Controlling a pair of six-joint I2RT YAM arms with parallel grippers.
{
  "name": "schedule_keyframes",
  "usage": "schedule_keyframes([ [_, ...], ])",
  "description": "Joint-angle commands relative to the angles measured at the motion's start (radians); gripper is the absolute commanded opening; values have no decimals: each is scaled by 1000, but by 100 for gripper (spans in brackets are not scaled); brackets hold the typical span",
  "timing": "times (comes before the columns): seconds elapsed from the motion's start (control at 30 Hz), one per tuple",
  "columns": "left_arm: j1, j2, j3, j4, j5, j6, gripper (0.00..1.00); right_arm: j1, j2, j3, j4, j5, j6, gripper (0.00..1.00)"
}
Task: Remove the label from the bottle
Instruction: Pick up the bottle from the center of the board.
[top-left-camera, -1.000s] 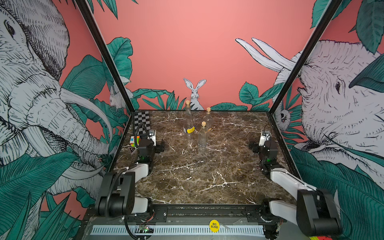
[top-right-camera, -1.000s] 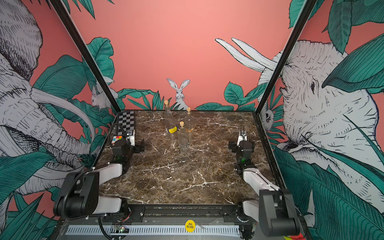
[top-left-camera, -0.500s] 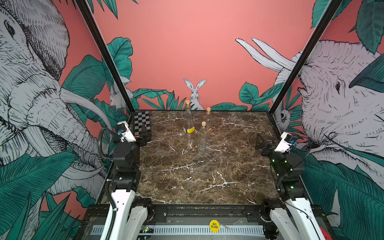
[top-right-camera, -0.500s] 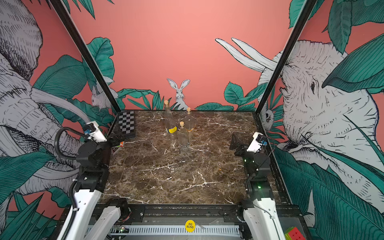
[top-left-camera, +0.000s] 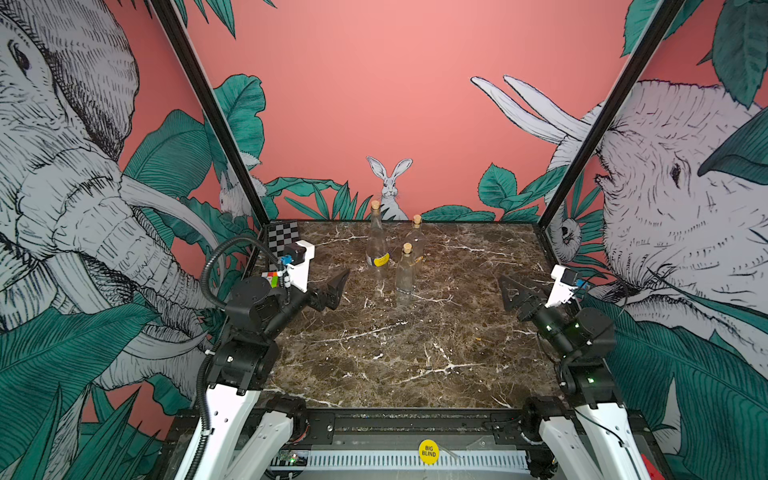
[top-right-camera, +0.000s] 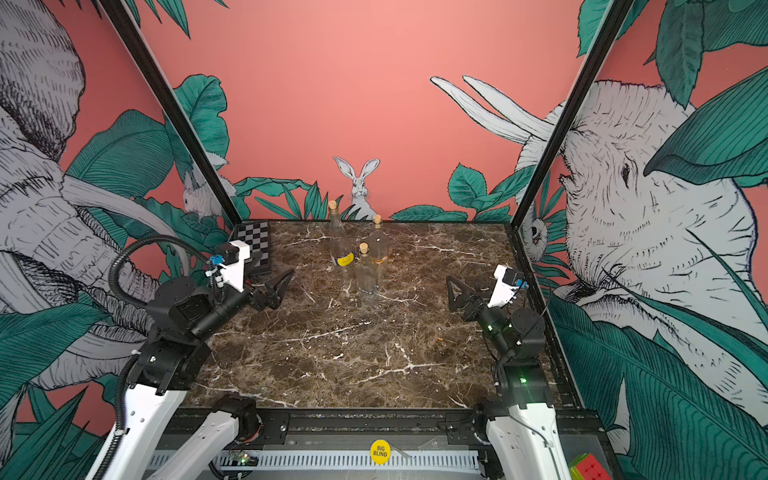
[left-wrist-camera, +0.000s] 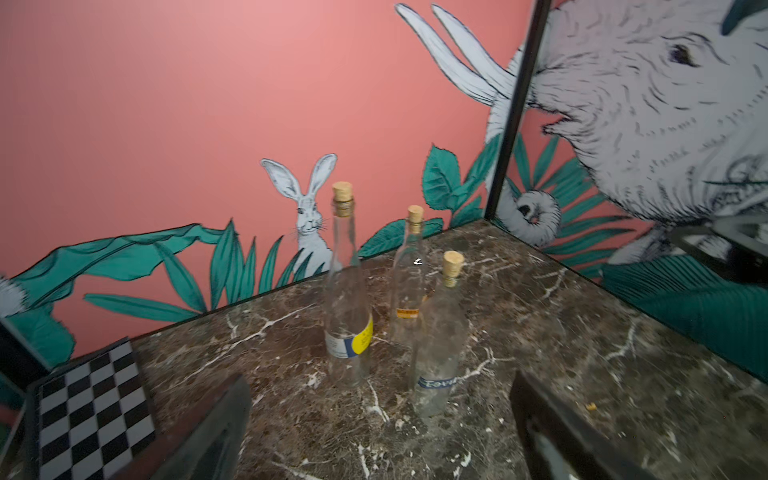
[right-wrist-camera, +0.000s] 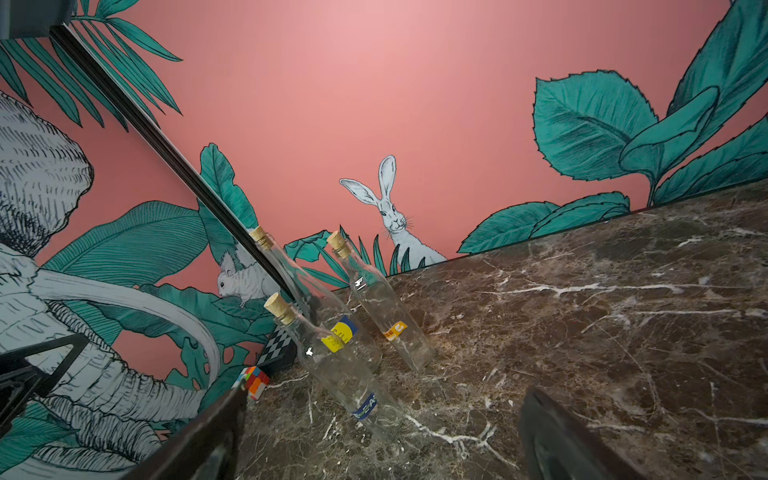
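Left gripper (top-left-camera: 338, 291) and right gripper (top-left-camera: 506, 293) are held open and empty, either side of three corked bottles (top-left-camera: 404, 276), apparently staged for approach; labels (top-left-camera: 380, 261) are untouched.

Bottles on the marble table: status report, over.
Left gripper and right gripper open, empty. Three clear glass corked bottles upright, labels on, untouched. They crowd each other; black-and-white chessboard beside left arm.
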Motion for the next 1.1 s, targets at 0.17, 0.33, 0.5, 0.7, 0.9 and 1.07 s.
schedule_keyframes([
  [0.17,-205,127,-98,188,-30,156,99,-1,5,8,52,-47,5,99],
  [0.33,-244,278,-138,363,-32,108,100,-2,14,-3,46,-44,-16,99],
  [0.5,-247,426,-169,554,-51,55,99,-2,60,-26,98,-39,-21,99],
  [0.7,-283,579,-136,650,-27,39,99,-2,126,-27,140,-30,-37,99],
  [0.9,-311,716,-105,744,-116,-2,99,-2,156,-32,166,-6,-48,99],
  [1.07,-322,789,-94,822,-162,-36,100,-2,167,-38,173,0,-52,99],
])
